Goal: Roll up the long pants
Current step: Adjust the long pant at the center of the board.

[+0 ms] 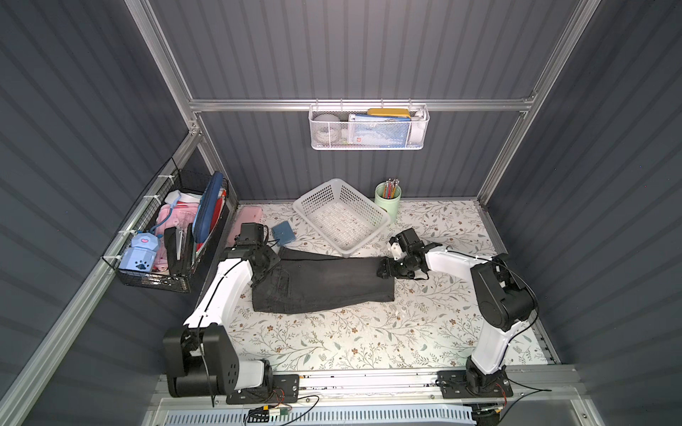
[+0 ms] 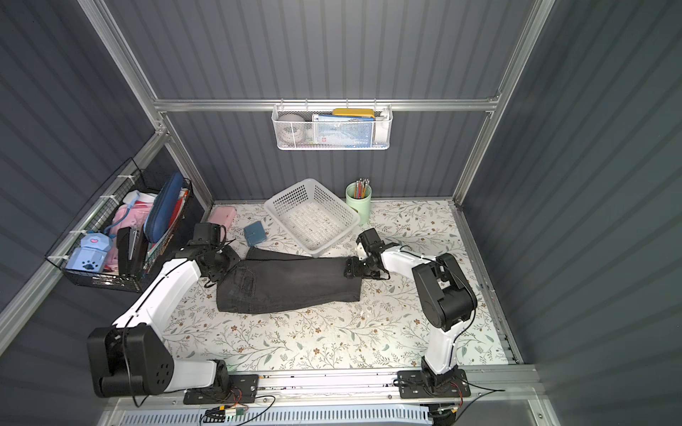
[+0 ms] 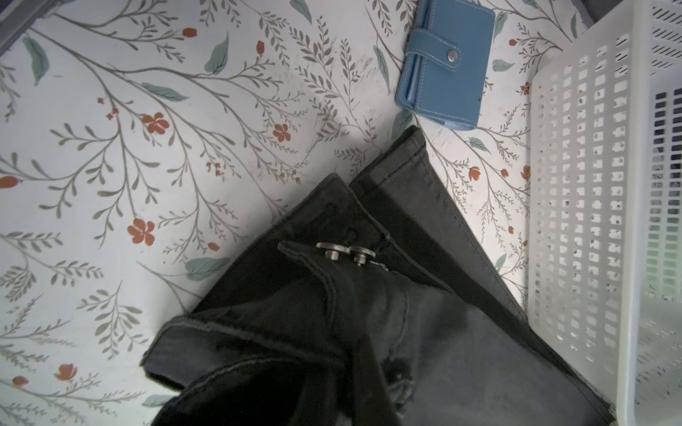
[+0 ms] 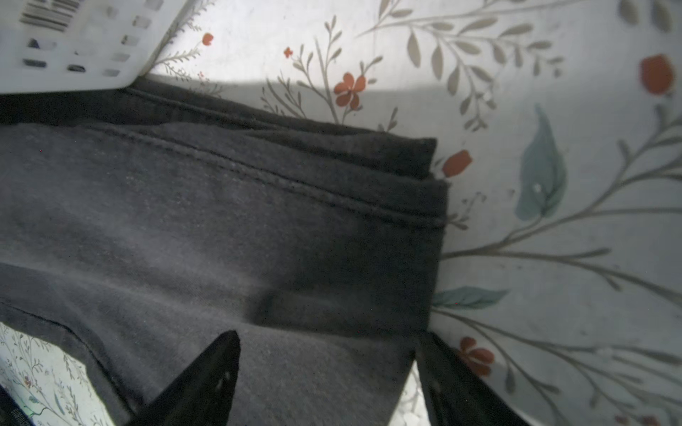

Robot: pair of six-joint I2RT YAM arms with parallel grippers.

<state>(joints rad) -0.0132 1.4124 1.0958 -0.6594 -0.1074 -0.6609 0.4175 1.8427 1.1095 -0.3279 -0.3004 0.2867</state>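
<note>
Charcoal denim long pants (image 1: 324, 284) folded on floral surface (image 1: 369, 339), left hand (image 3: 363, 380) clamped on waistband, right hand (image 4: 324, 343) spread apart over opposite end, white basket (image 1: 315, 191) touching far edge

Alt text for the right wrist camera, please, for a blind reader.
The folded end of the long pants lies on the floral table, the right gripper's open fingers straddling its edge. A white basket corner overlaps the cloth.

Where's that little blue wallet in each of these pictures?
Top view: wallet left of the white basket, behind the pants.
Top view: same spot.
Left wrist: beyond the pants' waistband, beside the basket.
Right wrist: not in it.
Shared landmark: the white basket, seen in all four.
</note>
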